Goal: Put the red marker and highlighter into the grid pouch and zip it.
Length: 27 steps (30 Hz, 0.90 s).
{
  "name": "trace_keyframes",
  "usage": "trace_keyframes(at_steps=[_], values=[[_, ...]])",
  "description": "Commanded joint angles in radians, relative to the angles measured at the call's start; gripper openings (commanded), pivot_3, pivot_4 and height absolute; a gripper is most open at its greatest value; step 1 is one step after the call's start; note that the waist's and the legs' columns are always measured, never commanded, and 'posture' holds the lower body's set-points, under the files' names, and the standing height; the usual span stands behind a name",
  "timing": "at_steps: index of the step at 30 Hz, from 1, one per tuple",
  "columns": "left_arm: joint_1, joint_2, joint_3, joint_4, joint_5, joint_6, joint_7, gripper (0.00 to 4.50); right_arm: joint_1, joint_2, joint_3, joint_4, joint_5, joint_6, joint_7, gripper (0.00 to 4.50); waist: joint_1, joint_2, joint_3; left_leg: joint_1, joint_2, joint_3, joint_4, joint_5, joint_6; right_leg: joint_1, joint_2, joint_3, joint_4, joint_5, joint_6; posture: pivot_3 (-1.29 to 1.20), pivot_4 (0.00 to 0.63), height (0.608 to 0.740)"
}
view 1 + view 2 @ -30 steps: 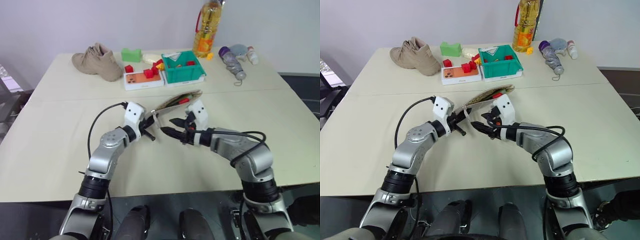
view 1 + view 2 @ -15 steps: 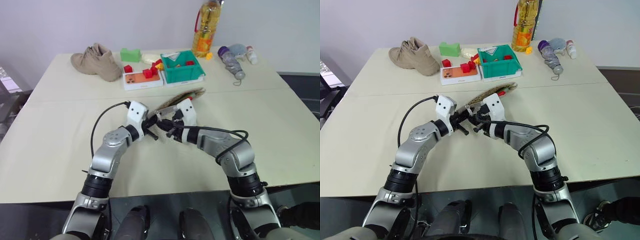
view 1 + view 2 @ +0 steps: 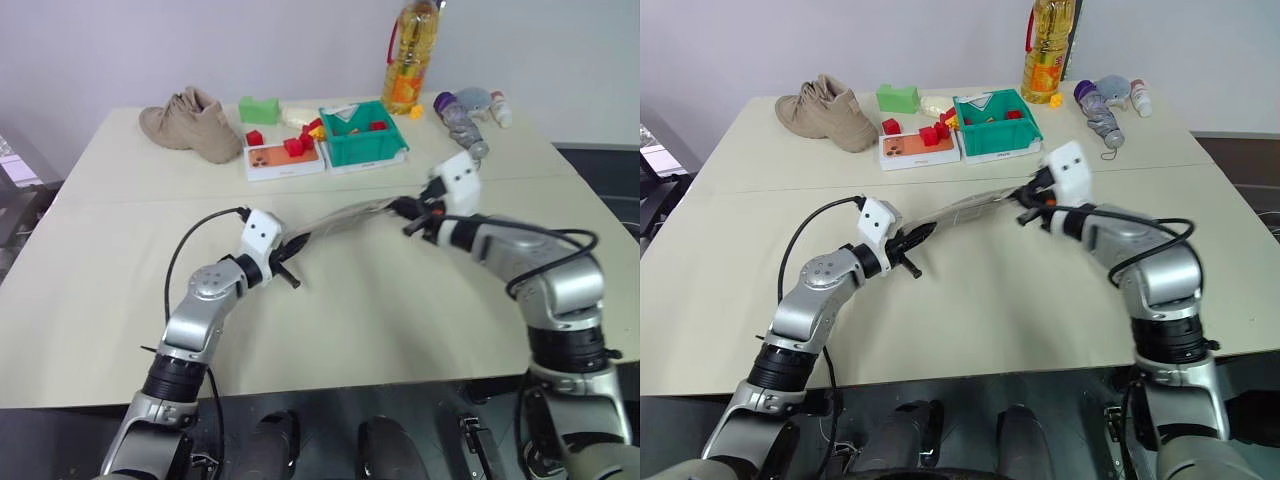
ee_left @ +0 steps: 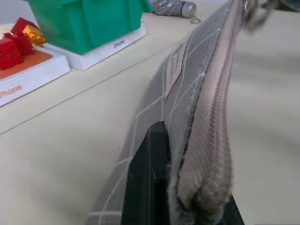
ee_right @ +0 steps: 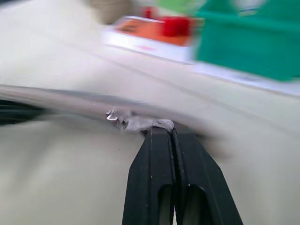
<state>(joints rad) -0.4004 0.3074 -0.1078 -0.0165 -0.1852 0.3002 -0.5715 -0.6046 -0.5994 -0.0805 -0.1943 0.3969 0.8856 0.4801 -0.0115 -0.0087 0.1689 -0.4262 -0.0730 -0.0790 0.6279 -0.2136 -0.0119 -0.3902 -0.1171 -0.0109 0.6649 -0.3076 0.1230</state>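
Note:
The grid pouch [image 3: 340, 217] hangs stretched and almost level above the table [image 3: 400, 320], between my two grippers. My left gripper [image 3: 286, 252] is shut on its left end; in the left wrist view one black finger [image 4: 150, 183] presses the grey gridded fabric [image 4: 197, 84] below the closed zipper band. At the pouch's right end my right gripper [image 3: 407, 211] is shut on the zipper pull [image 5: 133, 123], its fingertips [image 5: 161, 136] pressed together. The red marker and the highlighter are hidden.
Along the table's far side stand a tan shoe [image 3: 195, 122], a green block [image 3: 261, 109], a white box [image 3: 285, 157] with red blocks, a green bin [image 3: 365, 135], an oil bottle [image 3: 412, 62] and a folded umbrella [image 3: 462, 120].
My right gripper shut near the pouch's left end, then swept right and up along the zipper. The gaping pouch is now drawn long and flat. The left gripper kept its hold.

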Motion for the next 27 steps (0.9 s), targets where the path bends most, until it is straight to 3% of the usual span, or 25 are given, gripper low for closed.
trace_keyframes(at_steps=[1,5,6,10,12,15,20,27], values=[[0.032,0.027,0.011,-0.008,0.018,-0.013,-0.003,0.0,-0.012,-0.067,-0.063,0.029,-0.029,-0.055,0.016,0.05,-0.001,0.0,0.0,0.0,0.0,0.0,0.0,0.0,0.0,0.0,0.0,0.0,0.0,0.0,0.0,0.0,0.15,0.739],[0.057,0.026,0.032,-0.026,-0.024,0.009,-0.016,0.0,0.066,-0.124,-0.043,-0.002,0.01,-0.053,0.123,0.05,0.0,0.0,0.0,0.0,0.0,0.0,0.0,0.0,0.0,0.0,0.0,0.0,0.0,0.0,0.0,0.0,0.15,0.739],[0.071,0.03,0.039,-0.038,-0.037,0.023,-0.02,0.65,0.109,-0.14,-0.038,-0.02,0.026,-0.056,0.164,0.58,0.0,0.0,0.0,0.0,0.0,0.0,0.0,0.0,0.001,0.001,0.0,0.0,-0.001,0.0,0.0,0.0,0.15,0.739],[0.133,0.052,0.061,-0.089,-0.057,0.064,-0.013,2.39,0.233,-0.179,-0.055,-0.054,0.049,-0.098,0.248,2.38,0.001,0.0,0.0,0.0,0.0,0.0,0.0,-0.001,0.001,0.0,0.0,0.0,-0.001,0.0,0.0,0.0,0.15,0.739],[0.177,0.065,0.082,-0.125,-0.071,0.085,-0.007,3.35,0.298,-0.194,-0.081,-0.061,0.054,-0.149,0.293,2.39,0.0,0.0,0.0,0.0,0.0,0.0,0.0,-0.001,0.001,0.001,-0.001,0.0,-0.001,0.0,0.0,0.0,0.15,0.739],[0.266,0.084,0.132,-0.199,-0.107,0.122,-0.002,3.35,0.392,-0.209,-0.13,-0.058,0.062,-0.233,0.356,2.39,0.0,0.0,0.0,0.0,0.0,0.0,0.0,-0.001,0.001,0.001,-0.001,0.0,-0.001,0.0,0.0,0.0,0.15,0.739],[0.37,0.099,0.248,-0.258,-0.148,0.159,0.045,3.35,0.409,-0.177,-0.209,0.018,0.084,-0.29,0.344,2.39,0.003,0.0,0.0,0.0,0.0,0.0,0.0,-0.001,0.001,0.001,-0.001,0.001,-0.001,0.0,0.0,0.0,0.15,0.739],[0.431,0.12,0.323,-0.259,-0.128,0.128,0.1,3.35,0.397,-0.139,-0.196,0.075,0.068,-0.338,0.34,2.39,0.015,0.0,0.0,0.0,0.0,0.0,0.001,-0.001,0.001,0.002,-0.001,0.001,-0.001,0.0,0.0,0.0,0.15,0.739]])
